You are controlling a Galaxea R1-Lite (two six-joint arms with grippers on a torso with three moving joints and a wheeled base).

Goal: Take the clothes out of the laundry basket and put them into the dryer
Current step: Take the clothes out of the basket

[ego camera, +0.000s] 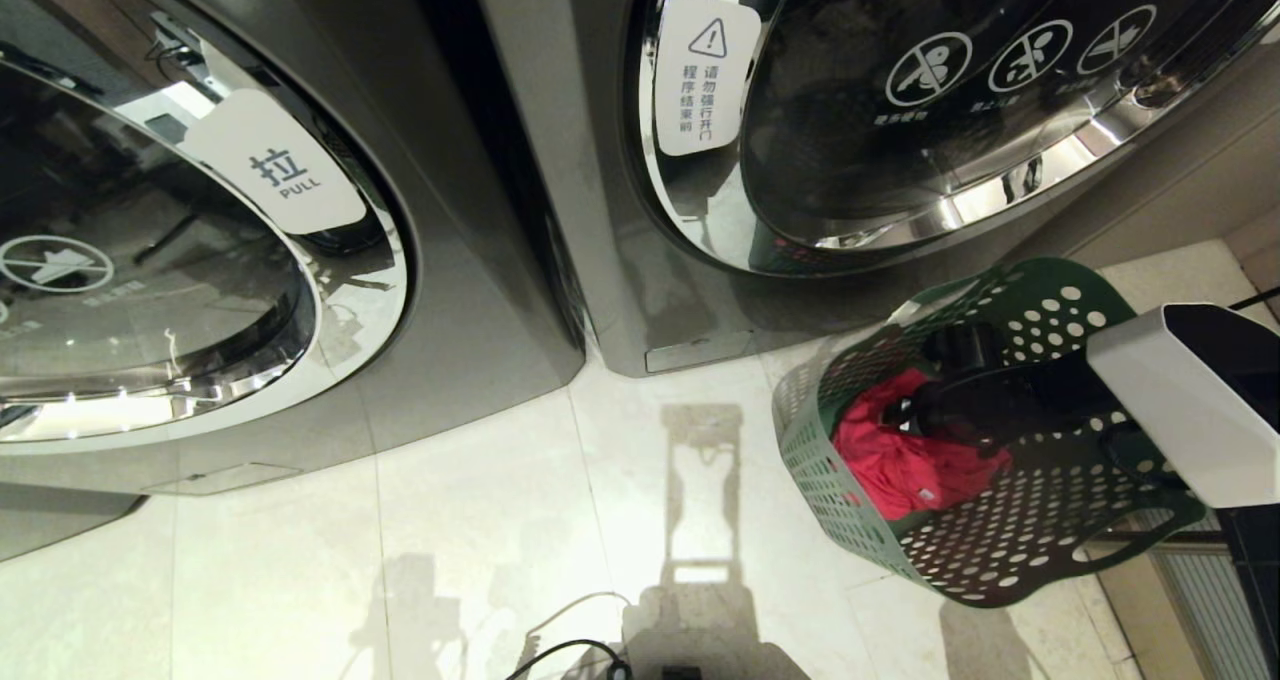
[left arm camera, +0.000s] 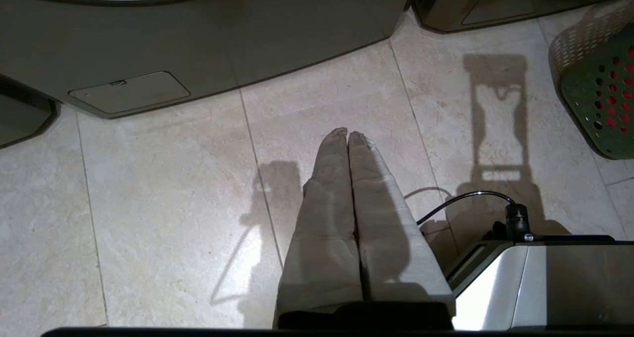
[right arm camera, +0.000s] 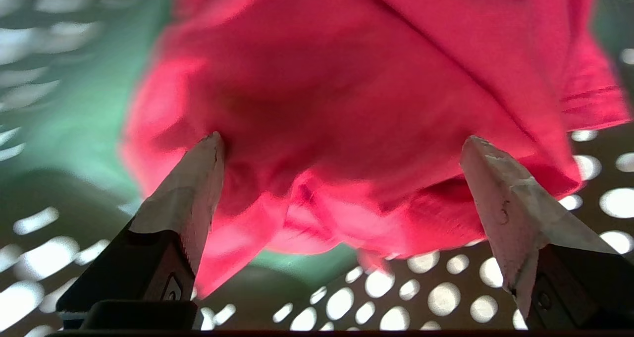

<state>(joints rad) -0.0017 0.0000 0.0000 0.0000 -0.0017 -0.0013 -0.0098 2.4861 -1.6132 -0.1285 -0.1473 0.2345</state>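
**Right claw spread over red garment, basket grasp pending**

My right gripper (right arm camera: pixel 342 143) is down inside the green laundry basket (ego camera: pixel 1010 550), which sits on the floor tiles (ego camera: pixel 480 520) at the foot of the right-hand machine. The fingers (right arm camera: pixel 198 178) stand wide apart and hold nothing. In the right wrist view the red garment (right arm camera: pixel 356 104) lies directly ahead of the claw, bunched between the two fingertips and spilling past them on both sides; I cannot tell whether the tips touch the cloth yet.

From the head view the garment (ego camera: pixel 900 450) is heaped against the left wall of the basket, and my right arm reaches into the basket from the right. The heap has no clear long axis; its folds run roughly across the gap between my fingers.

Judgement: the right arm is the one placed for the grasp. Next move is to press into the heap and close on a fold.

My left gripper (left arm camera: pixel 348 135) hangs parked over bare tiles, fingers pressed together, empty, well apart from the basket.

The right-hand dryer door (ego camera: pixel 960 90) looks closed.
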